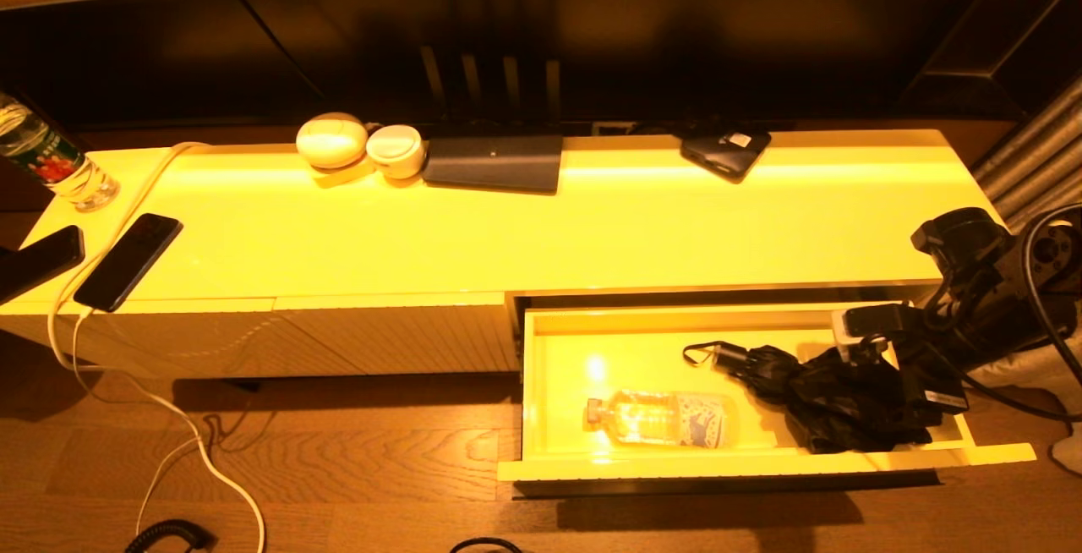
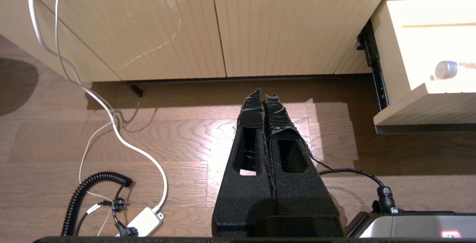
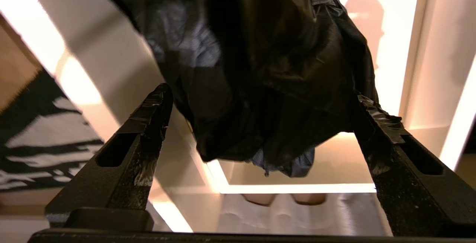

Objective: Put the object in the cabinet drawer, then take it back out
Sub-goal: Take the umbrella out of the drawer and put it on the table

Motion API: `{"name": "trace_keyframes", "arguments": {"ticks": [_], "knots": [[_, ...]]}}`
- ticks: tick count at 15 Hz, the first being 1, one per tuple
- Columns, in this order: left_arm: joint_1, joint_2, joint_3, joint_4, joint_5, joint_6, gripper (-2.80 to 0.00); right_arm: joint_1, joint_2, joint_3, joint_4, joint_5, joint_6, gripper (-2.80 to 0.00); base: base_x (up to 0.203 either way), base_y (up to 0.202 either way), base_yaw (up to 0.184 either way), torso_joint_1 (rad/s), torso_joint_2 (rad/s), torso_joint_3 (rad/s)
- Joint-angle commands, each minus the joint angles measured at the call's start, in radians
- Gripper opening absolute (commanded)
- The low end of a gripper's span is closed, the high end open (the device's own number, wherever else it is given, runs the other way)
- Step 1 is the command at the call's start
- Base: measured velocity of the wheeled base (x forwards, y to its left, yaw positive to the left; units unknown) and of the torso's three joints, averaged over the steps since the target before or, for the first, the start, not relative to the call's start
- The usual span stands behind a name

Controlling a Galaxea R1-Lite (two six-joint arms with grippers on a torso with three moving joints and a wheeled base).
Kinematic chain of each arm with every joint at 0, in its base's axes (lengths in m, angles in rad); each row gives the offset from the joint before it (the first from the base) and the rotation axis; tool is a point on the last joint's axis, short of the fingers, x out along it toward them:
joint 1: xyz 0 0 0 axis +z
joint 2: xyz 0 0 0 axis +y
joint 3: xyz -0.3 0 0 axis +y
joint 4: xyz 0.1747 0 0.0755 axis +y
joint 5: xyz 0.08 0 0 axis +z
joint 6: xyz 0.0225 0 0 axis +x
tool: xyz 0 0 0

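Observation:
The cabinet drawer (image 1: 676, 462) is pulled out at the right of the cream-yellow cabinet. Its ribbed front also shows in the left wrist view (image 2: 420, 105). A folded black umbrella (image 1: 811, 392) lies in the drawer's right half, strap end pointing left. My right gripper (image 1: 888, 392) reaches down onto it. In the right wrist view this gripper (image 3: 261, 92) is open, with the umbrella fabric (image 3: 260, 68) bunched between its spread fingers over the glossy drawer inside (image 3: 353, 168). My left gripper (image 2: 264, 92) is shut on nothing and hangs over the wooden floor before the cabinet.
A clear water bottle (image 1: 668, 419) lies in the drawer left of the umbrella. On the cabinet top (image 1: 592, 232) are two phones (image 1: 127, 261), a white cable, another bottle (image 1: 51, 160), two round white items (image 1: 331, 140) and dark flat devices (image 1: 494, 162). Cables lie on the floor (image 2: 115, 131).

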Motion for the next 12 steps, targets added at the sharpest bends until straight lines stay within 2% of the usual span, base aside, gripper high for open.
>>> {"name": "trace_keyframes", "arguments": {"ticks": [1,3,7,12], "knots": [[0.0,0.0,0.002,0.0,0.0,0.0,-2.8,0.002,0.031,-0.011,0.003,0.002,0.013,0.0,0.0,0.0,0.0,0.0,0.0,0.0],[0.0,0.0,0.002,0.0,0.0,0.0,-2.8,0.003,0.033,-0.01,0.003,0.007,0.018,0.0,0.0,0.0,0.0,0.0,0.0,0.0],[0.0,0.0,0.002,0.0,0.0,0.0,-2.8,0.012,0.062,-0.044,0.0,0.009,0.08,0.0,0.0,0.0,0.0,0.0,0.0,0.0],[0.0,0.0,0.002,0.0,0.0,0.0,-2.8,0.022,0.098,-0.043,-0.003,0.016,0.078,0.0,0.0,0.0,0.0,0.0,0.0,0.0]]}}
